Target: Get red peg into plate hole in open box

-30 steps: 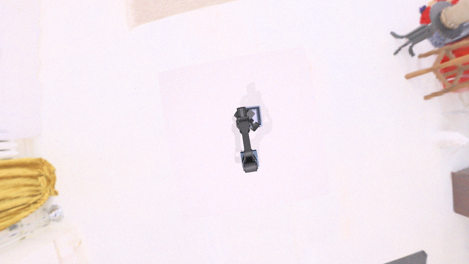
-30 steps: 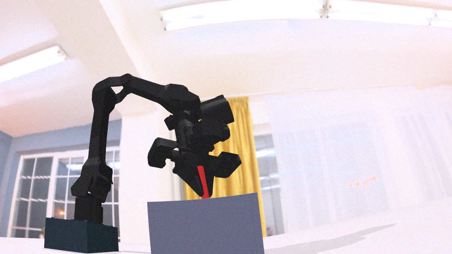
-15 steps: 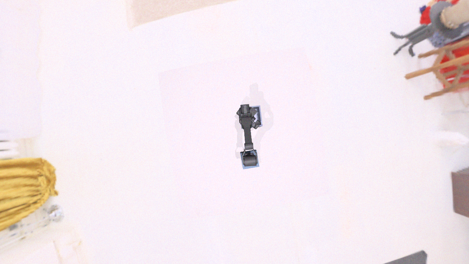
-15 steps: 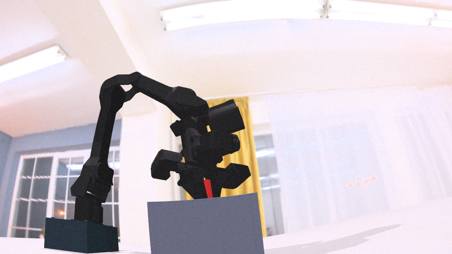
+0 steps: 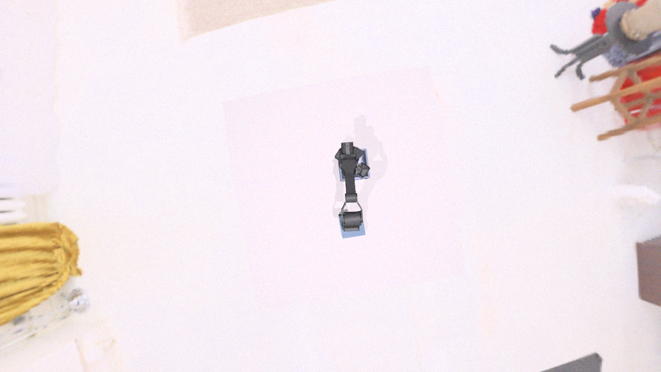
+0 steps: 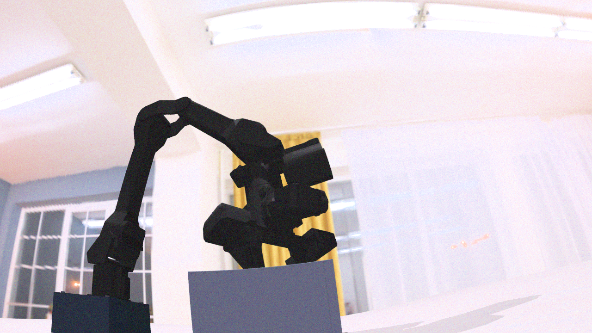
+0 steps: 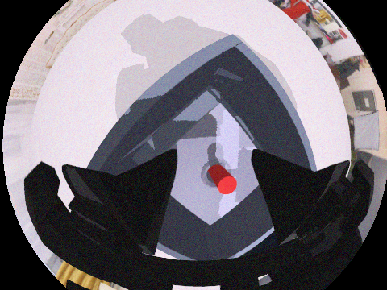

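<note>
The red peg (image 7: pixel 222 179) stands between my open fingers in the wrist view, clear of both. Its lower end is at the ringed hole (image 7: pixel 204 174) in the pale plate (image 7: pixel 189 191), and it looks seated there. How deep it sits and whether it leans cannot be told. My gripper (image 7: pixel 214 151) is open, with its fingers reaching down into the open box (image 7: pixel 173 76) (image 6: pixel 264 298) (image 5: pixel 367 161). The peg and the fingertips are hidden behind the box wall in the exterior view, and the arm covers much of the box in the top view.
The box walls stand around the fingers on all sides. The arm's base block (image 6: pixel 80 312) (image 5: pixel 353 234) stands a short way from the box. A yellow curtain (image 5: pixel 36 263) and a wooden chair (image 5: pixel 600 99) show in the background.
</note>
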Controlling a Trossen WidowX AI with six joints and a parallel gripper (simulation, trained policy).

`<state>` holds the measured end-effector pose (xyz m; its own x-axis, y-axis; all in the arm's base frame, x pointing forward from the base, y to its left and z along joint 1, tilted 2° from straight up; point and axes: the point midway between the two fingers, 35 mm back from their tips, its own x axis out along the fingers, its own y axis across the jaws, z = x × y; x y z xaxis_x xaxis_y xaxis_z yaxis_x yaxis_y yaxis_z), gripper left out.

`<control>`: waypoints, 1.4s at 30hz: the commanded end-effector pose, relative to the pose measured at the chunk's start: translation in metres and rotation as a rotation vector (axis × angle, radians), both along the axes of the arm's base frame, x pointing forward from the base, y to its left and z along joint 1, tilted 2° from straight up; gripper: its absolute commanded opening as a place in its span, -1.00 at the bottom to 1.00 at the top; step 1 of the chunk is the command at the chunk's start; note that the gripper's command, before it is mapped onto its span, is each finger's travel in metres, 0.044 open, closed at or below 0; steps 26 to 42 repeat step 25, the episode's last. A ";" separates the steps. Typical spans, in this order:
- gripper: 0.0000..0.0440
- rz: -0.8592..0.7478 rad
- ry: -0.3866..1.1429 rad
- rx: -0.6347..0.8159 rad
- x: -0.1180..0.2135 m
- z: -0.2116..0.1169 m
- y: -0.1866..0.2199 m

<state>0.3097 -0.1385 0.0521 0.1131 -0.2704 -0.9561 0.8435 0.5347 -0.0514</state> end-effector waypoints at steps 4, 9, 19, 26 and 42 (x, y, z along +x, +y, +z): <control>1.00 0.030 0.001 -0.039 0.017 0.010 -0.017; 1.00 0.035 -0.019 -0.068 0.027 0.017 -0.028; 1.00 0.023 -0.061 -0.132 0.042 0.034 -0.050; 1.00 0.010 -0.092 -0.170 0.050 0.046 -0.063; 1.00 0.010 -0.092 -0.170 0.050 0.046 -0.063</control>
